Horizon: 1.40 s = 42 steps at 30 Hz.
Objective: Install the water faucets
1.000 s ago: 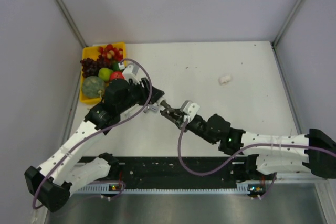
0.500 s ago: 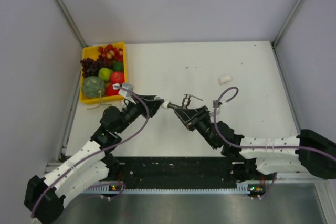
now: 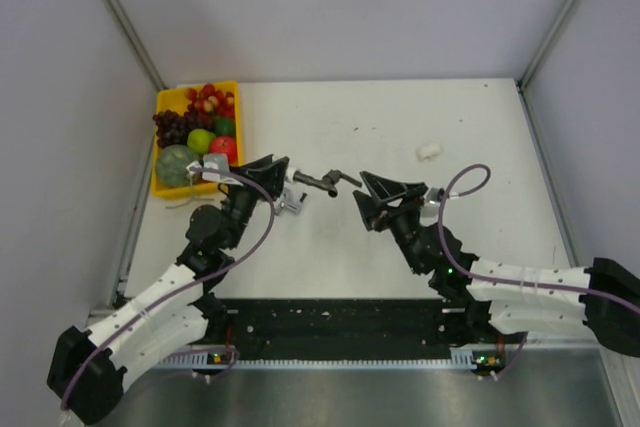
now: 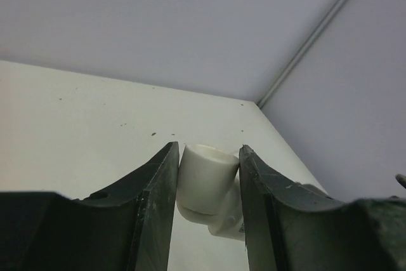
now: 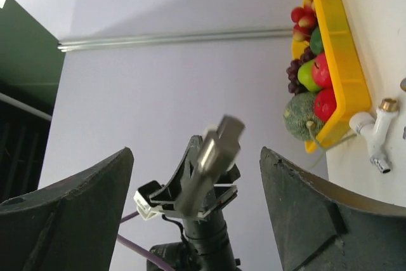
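Note:
My left gripper [image 3: 281, 175] [image 4: 206, 157] is shut on a white plastic elbow fitting [image 4: 208, 176], whose open end points forward. A dark grey faucet [image 3: 326, 181] with a lever handle hangs in the gap between the two grippers and looks blurred in the right wrist view [image 5: 212, 153]. It is joined to the fitting. My right gripper [image 3: 362, 198] [image 5: 196, 152] stands wide open just right of it, touching nothing. A white-bodied faucet [image 3: 293, 203] [image 5: 379, 132] with a brass end lies on the table below the left gripper.
A yellow tray [image 3: 163, 184] [image 5: 346, 61] of toy fruit stands at the table's left edge behind the left arm. A small white fitting [image 3: 429, 151] lies at the back right. Grey walls enclose the white table [image 3: 400, 247].
The right gripper has let go of the dark faucet, opened wide and drawn back to the right. The left gripper has turned and shifted slightly left, still shut on the fitting.

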Motion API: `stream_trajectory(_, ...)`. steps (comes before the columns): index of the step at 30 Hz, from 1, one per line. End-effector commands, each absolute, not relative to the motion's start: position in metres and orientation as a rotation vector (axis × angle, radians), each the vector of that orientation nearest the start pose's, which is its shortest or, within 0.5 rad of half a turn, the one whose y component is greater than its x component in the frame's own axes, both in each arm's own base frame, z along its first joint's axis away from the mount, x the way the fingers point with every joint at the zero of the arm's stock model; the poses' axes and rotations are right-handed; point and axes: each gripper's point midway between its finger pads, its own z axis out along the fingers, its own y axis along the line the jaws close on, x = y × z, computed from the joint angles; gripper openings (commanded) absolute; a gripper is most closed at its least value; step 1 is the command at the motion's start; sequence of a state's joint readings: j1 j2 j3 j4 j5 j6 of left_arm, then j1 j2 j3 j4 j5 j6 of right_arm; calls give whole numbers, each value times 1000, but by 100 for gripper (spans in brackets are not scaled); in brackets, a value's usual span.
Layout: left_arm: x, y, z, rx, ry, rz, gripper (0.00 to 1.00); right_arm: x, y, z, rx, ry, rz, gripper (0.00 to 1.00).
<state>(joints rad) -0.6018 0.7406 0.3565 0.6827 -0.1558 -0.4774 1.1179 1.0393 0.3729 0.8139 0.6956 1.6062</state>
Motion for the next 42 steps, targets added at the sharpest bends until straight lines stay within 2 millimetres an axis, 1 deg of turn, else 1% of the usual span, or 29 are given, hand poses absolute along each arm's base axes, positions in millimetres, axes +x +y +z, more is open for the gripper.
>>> stream_trajectory(1,297,-157,340,-247,1261,-768,0,231,252,264,952,1364,1513,82)
stream_trajectory(2,301,-161,338,-243,1290,-764,0,230,248,262,905,1377,1469,84)
stream_trajectory(3,304,-165,340,-237,1310,-762,0,228,245,262,846,1387,1424,94)
stream_trajectory(5,310,-172,336,-210,1365,-744,0,224,242,270,615,1409,1281,99)
stream_trajectory(6,313,-172,335,-213,1388,-733,0,220,243,278,498,1420,1224,99)
stream_trajectory(7,316,-174,330,-207,1420,-723,0,218,244,282,349,1430,1131,99)
stream_trajectory(8,316,-176,330,-201,1437,-723,0,213,247,293,191,1412,1066,99)
stream_trajectory(9,316,-178,327,-193,1465,-722,0,208,251,295,25,1408,981,99)
stream_trajectory(11,315,-184,326,-165,1510,-733,0,199,255,306,-245,1361,857,99)
stream_trajectory(12,314,-188,321,-141,1544,-738,0,194,256,311,-371,1323,792,99)
stream_trajectory(14,311,-197,321,-92,1597,-758,0,184,258,322,-585,1240,694,99)
stream_trajectory(15,308,-204,322,-60,1625,-784,0,179,258,322,-690,1212,641,99)
stream_trajectory(17,303,-213,318,-22,1685,-816,0,173,255,336,-791,1129,579,99)
stream_trajectory(20,295,-221,316,3,1727,-868,0,166,259,344,-932,1072,521,99)
stream_trajectory(22,287,-226,309,31,1777,-894,0,165,266,344,-1007,1085,504,99)
stream_trajectory(25,281,-230,308,63,1805,-923,0,163,280,338,-1095,1094,519,97)
stream_trajectory(29,276,-234,310,90,1825,-946,0,160,297,329,-1168,1095,552,94)
stream_trajectory(30,276,-234,309,90,1835,-944,0,159,299,320,-1200,1115,551,93)
stream_trajectory(31,275,-236,310,95,1841,-950,0,160,301,316,-1216,1121,547,92)
stream_trajectory(33,275,-237,311,103,1856,-949,0,164,304,305,-1242,1142,519,91)
stream_trajectory(37,275,-238,313,114,1873,-946,0,180,307,288,-1254,1189,429,88)
stream_trajectory(40,272,-241,315,135,1875,-967,0,195,302,280,-1229,1225,340,84)
stream_trajectory(41,272,-242,315,141,1879,-971,0,197,302,283,-1208,1213,329,82)
stream_trajectory(42,271,-242,316,147,1879,-971,0,199,301,281,-1199,1215,318,81)
